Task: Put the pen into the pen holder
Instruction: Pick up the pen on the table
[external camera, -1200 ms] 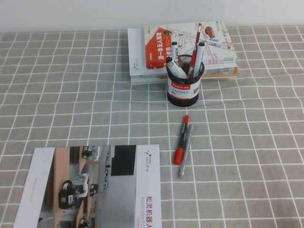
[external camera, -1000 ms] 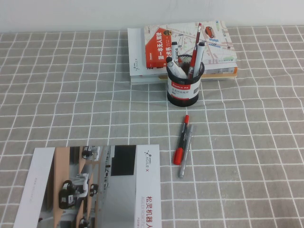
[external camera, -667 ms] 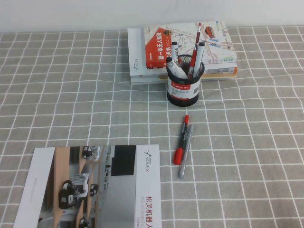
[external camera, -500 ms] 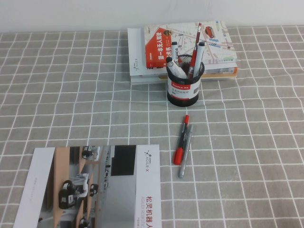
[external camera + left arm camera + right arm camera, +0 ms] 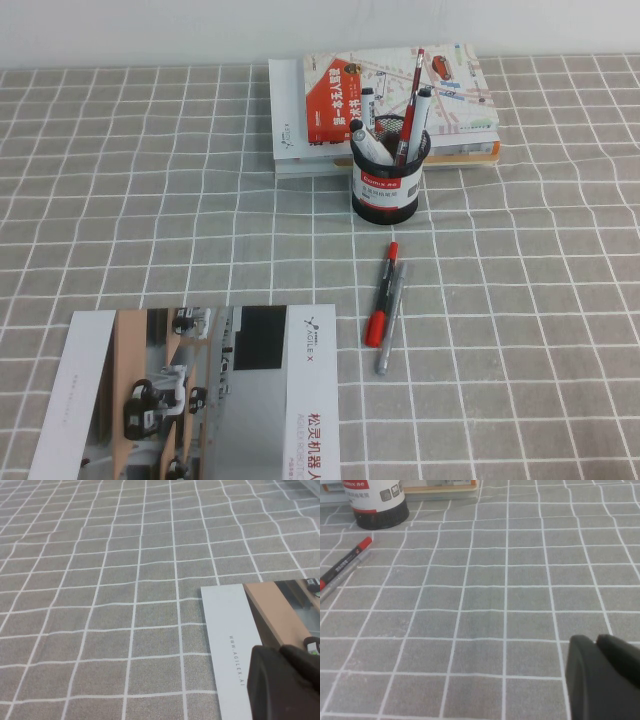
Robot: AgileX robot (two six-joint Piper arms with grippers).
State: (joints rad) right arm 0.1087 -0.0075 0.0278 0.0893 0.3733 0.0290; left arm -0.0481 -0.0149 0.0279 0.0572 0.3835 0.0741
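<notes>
Lying flat on the grey checked cloth (image 5: 150,200), the pen (image 5: 390,320) is seen on the near side of the pen holder (image 5: 386,180), well apart from it, with its far tip pointed roughly toward the holder. A red-and-black pen (image 5: 381,295) is laid along the pen's left side, touching or nearly touching it; its red tip is the end closer to the holder. The holder is stood upright and is already filled with several markers (image 5: 395,125), which are leaned out over its rim. Just behind the holder a stack of books (image 5: 320,110) is seen, the topmost with a map-like cover. A brochure (image 5: 200,400) is placed well to the near left of the holder, at the front edge of the high view.

Neither arm is caught in the high view. The right gripper (image 5: 602,680) is shown only as a dark mass in its own wrist view, held above bare cloth well away from the holder, whose base and the two pens are seen across that view. The left gripper (image 5: 285,682) is likewise seen only as a dark mass, held over the brochure's white margin (image 5: 227,630). Both grippers' fingers are closed.
</notes>
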